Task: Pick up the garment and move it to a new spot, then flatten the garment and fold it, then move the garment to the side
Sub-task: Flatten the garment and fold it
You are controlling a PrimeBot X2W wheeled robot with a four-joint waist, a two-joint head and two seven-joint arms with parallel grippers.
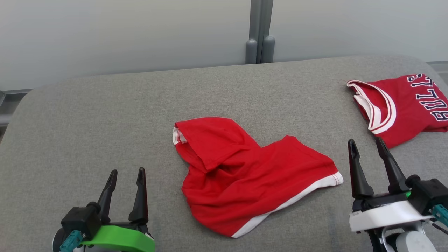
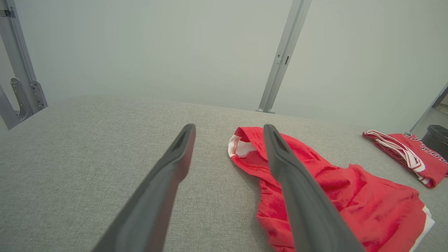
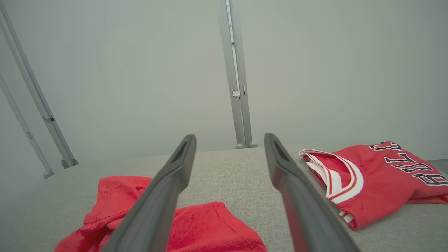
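A red garment (image 1: 245,175) with white hem trim lies crumpled and partly folded over itself in the middle of the grey padded table (image 1: 105,115). My left gripper (image 1: 127,172) hovers open at the near left, a short way left of the garment, holding nothing. My right gripper (image 1: 365,141) stands open just off the garment's right white-trimmed corner, also with nothing in it. In the left wrist view the garment (image 2: 336,189) lies behind and to the right of my left gripper (image 2: 229,127). In the right wrist view the garment (image 3: 206,227) lies low and to the left under my right gripper (image 3: 230,137).
A folded red jersey (image 1: 402,105) with dark lettering and a white-striped neckline rests at the table's far right, just beyond my right gripper; the jersey (image 3: 378,178) is also in the right wrist view. Grey posts (image 1: 259,42) and a pale wall stand behind the table. A black bin (image 2: 437,134) sits past the right edge.
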